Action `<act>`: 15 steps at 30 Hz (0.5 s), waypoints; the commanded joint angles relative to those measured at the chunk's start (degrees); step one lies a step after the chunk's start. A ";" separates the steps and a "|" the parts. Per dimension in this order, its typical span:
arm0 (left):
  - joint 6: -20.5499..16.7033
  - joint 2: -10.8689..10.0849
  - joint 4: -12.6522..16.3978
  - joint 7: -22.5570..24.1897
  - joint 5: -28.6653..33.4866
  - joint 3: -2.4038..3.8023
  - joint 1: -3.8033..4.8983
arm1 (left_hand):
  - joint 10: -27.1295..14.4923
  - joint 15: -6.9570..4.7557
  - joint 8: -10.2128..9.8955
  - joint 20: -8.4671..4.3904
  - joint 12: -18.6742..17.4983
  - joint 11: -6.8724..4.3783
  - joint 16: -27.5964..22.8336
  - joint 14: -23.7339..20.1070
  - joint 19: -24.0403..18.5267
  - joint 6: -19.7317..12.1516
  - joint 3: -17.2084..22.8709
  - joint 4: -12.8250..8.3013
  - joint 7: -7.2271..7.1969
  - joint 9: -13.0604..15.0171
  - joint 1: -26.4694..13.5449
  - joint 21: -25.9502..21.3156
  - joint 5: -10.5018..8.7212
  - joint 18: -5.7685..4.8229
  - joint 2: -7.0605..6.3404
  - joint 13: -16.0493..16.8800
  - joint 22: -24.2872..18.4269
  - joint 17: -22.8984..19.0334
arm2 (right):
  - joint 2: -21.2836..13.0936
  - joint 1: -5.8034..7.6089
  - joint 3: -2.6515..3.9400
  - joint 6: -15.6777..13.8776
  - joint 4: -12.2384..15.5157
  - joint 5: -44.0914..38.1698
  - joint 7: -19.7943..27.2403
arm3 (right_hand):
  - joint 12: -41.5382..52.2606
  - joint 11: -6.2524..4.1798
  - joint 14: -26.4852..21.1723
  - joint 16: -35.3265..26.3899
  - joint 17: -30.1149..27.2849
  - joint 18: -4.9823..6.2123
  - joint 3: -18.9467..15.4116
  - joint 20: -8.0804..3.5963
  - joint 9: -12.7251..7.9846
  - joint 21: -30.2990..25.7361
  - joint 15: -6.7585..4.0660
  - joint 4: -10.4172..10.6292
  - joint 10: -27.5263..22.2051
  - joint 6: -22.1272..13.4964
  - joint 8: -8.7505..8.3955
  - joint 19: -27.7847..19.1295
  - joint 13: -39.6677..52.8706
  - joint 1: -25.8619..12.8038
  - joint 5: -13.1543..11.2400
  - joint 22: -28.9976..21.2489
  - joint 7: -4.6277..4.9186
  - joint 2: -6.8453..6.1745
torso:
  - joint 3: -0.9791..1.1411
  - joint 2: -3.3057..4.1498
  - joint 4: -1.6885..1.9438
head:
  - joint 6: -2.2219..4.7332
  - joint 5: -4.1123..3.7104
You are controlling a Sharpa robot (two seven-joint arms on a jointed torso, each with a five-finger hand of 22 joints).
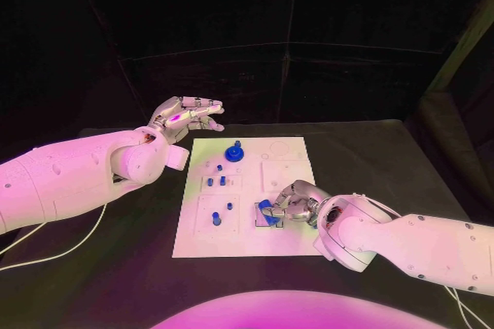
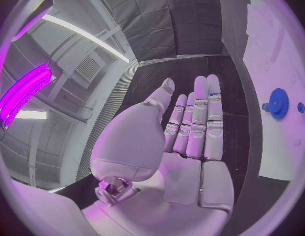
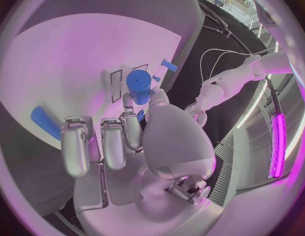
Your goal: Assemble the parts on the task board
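My right hand (image 1: 293,204) is down on the near right part of the board (image 1: 288,147), fingers curled around a blue block (image 1: 268,211) that sits at an outlined slot. From the wrist, a blue cylinder-like part (image 3: 139,86) stands just ahead of my fingertips (image 3: 129,102), thumb close beside it; I cannot tell for sure whether I am pinching it or only touching it. My left hand (image 1: 183,116) hovers off the board's far left corner, palm flat, fingers straight and together, holding nothing.

These parts look like small hard plastic: light, stiff, smooth, so likely slippery under metal fingertips and easy to tip or flick. I judge the best hold is a pinch across opposite flat sides, low enough to keep it upright. The gear (image 1: 235,154) stands on the far part of the board, pegs (image 1: 216,217) in the left column; another loose piece (image 3: 45,121) lies near my fingers.
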 commanded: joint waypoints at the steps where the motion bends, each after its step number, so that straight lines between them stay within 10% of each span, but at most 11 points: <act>1: 0.59 0.08 0.13 0.45 0.17 0.06 0.08 | -0.37 0.18 0.36 -0.01 0.19 0.08 -0.06 -0.20 0.47 -0.15 -0.23 0.04 -0.18 0.05 0.02 -0.28 0.13 0.22 0.52 0.04 -0.07 0.01 | 0.25 0.10 0.05 0.97 -0.19 -0.53 -0.90 | -0.18 -0.06 5.11 -0.03 11.29 -0.86 -0.50 -0.44 -0.12 0.18 -0.35 0.08 0.35 0.50 0.00 6.04 0.48 -0.54 -0.64 15.09 -0.03 0.03 | 0.01 -0.02 -0.04 | -0.16 0.11; 3: 0.58 0.07 0.12 0.45 0.17 0.06 0.08 | -0.37 0.18 0.36 -0.01 0.19 0.08 -0.06 -0.20 0.47 -0.15 -0.23 0.04 -0.18 0.05 0.02 -0.28 0.13 0.22 0.52 0.04 -0.07 0.01 | 0.39 0.10 0.05 1.18 -0.29 -0.60 -1.07 | -0.29 -0.08 5.11 -0.05 11.26 -0.86 -0.72 -0.47 -0.19 0.18 -0.39 0.22 0.33 0.60 -0.09 6.04 0.43 -0.81 -1.27 15.09 -0.07 0.04 | 0.00 -0.01 -0.01 | -0.20 0.10; 11: 0.60 0.09 0.06 0.43 0.17 0.06 0.09 | -0.37 0.18 0.36 -0.01 0.19 0.08 -0.06 -0.20 0.47 -0.15 -0.23 0.04 -0.18 0.05 0.02 -0.28 0.13 0.22 0.52 0.04 -0.07 0.01 | 1.07 0.10 0.05 0.15 -0.81 -1.88 -1.78 | -2.16 -0.04 4.96 -0.43 10.67 -0.86 -4.86 -0.57 -0.54 0.18 -0.40 1.29 -0.67 0.26 -0.65 6.04 -0.95 -7.85 -21.83 15.09 -0.07 0.63 | 0.03 -0.04 -0.01 | -0.41 0.30; 15: 0.57 0.09 0.01 0.42 0.17 0.06 0.09 | -0.37 0.18 0.36 -0.01 0.19 0.08 -0.06 -0.20 0.47 -0.15 -0.23 0.04 -0.18 0.05 0.02 -0.28 0.13 0.22 0.52 0.04 -0.07 0.01 | 1.10 0.10 0.05 -0.38 -0.95 -3.00 -1.68 | -3.26 0.27 4.94 -0.50 10.59 -0.86 -5.89 -0.34 -0.70 0.18 -0.15 1.77 -1.47 -0.50 -0.92 6.04 -1.89 -10.16 -23.88 15.09 0.26 0.27 | 0.02 -0.13 -0.07 | -0.47 0.42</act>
